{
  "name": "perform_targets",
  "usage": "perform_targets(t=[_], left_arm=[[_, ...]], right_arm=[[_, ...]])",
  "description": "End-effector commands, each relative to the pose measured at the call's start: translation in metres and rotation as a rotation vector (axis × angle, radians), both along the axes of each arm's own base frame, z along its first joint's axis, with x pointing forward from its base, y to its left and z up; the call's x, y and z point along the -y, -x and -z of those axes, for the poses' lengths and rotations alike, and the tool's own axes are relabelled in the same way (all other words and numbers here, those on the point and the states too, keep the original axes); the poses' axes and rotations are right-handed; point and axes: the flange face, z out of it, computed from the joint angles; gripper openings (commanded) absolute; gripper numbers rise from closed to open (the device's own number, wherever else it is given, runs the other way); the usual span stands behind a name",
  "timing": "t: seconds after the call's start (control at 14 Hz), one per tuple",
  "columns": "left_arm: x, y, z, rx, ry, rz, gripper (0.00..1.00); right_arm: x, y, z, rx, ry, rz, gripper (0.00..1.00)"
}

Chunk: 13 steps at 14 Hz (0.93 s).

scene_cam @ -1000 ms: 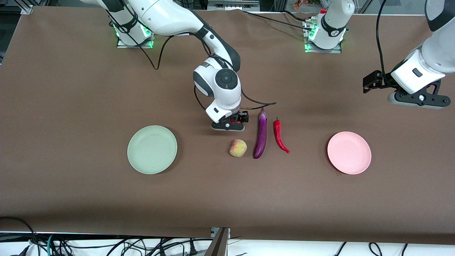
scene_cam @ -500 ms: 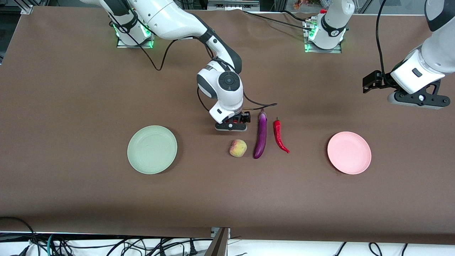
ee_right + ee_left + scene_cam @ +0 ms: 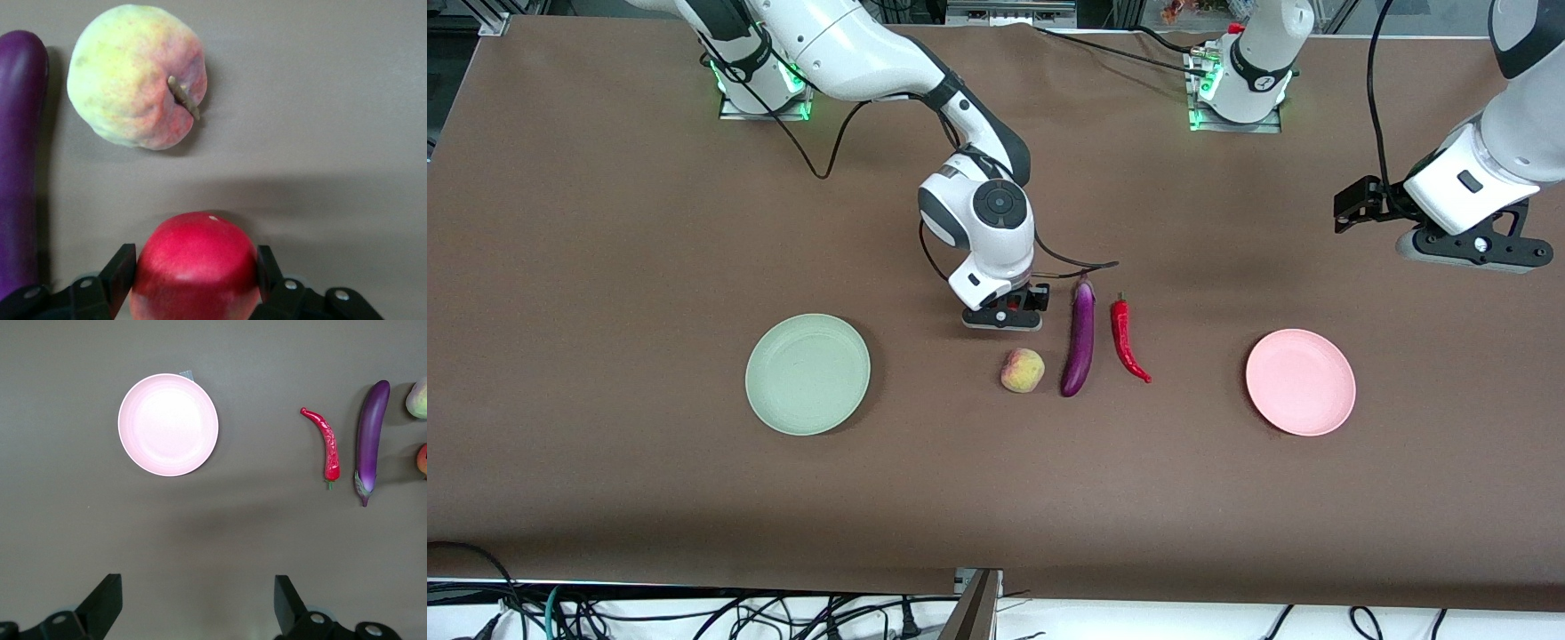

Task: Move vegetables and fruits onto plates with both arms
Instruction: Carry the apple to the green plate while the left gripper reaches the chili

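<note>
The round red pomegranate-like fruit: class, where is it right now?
The round red fruit sits between the right gripper's fingers at mid-table, beside the purple eggplant, farther from the front camera than the yellow-pink peach.

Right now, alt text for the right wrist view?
The right gripper is shut on the red fruit, its fingers against both sides. The peach lies on the brown table beside the eggplant.
</note>
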Motion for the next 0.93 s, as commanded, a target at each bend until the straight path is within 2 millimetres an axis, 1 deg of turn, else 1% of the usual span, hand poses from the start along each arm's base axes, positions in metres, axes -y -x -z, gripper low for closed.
perform_targets(t=[0.0,0.07,0.21,0.29,0.36,0.43,0.5,0.57,0.64,0.71,0.79,0.86], left_arm=[[0.001,-0.001,-0.006,-0.003,-0.023,0.010,1.00],[0.001,-0.002,-0.005,-0.005,-0.023,0.010,1.00],[0.001,-0.001,-0.006,-0.003,-0.023,0.008,1.00],[0.001,-0.001,-0.006,-0.003,-0.020,0.005,1.00],[0.002,-0.001,-0.006,-0.007,-0.013,0.004,1.00],[0.002,-0.001,-0.004,-0.015,-0.015,0.009,1.00],[0.003,-0.004,0.002,-0.022,-0.023,0.017,1.00],[0.005,-0.010,0.017,-0.049,-0.018,0.014,1.00],[0.013,-0.010,0.023,-0.066,-0.010,0.027,1.00],[0.030,-0.009,0.031,-0.084,-0.013,0.056,1.00],[0.041,-0.013,0.045,-0.106,-0.013,0.068,1.00],[0.054,-0.019,0.066,-0.133,-0.012,0.088,1.00]], right_arm=[[0.007,-0.014,-0.027,0.027,-0.013,0.018,0.38],[0.018,-0.024,-0.038,0.026,-0.014,0.037,0.38],[0.035,-0.035,-0.062,0.008,0.008,0.021,0.38],[0.049,-0.044,-0.069,-0.012,0.025,-0.001,0.38],[0.058,-0.049,-0.081,-0.029,0.025,-0.031,0.38],[0.071,-0.056,-0.093,-0.044,0.025,-0.055,0.38],[0.089,-0.065,-0.104,-0.064,0.031,-0.073,0.38],[0.112,-0.076,-0.112,-0.086,0.046,-0.106,0.38],[0.135,-0.088,-0.120,-0.098,0.055,-0.156,0.38],[0.159,-0.098,-0.125,-0.106,0.060,-0.181,0.38],[0.179,-0.105,-0.126,-0.111,0.063,-0.196,0.38],[0.202,-0.112,-0.127,-0.119,0.066,-0.212,0.38]])
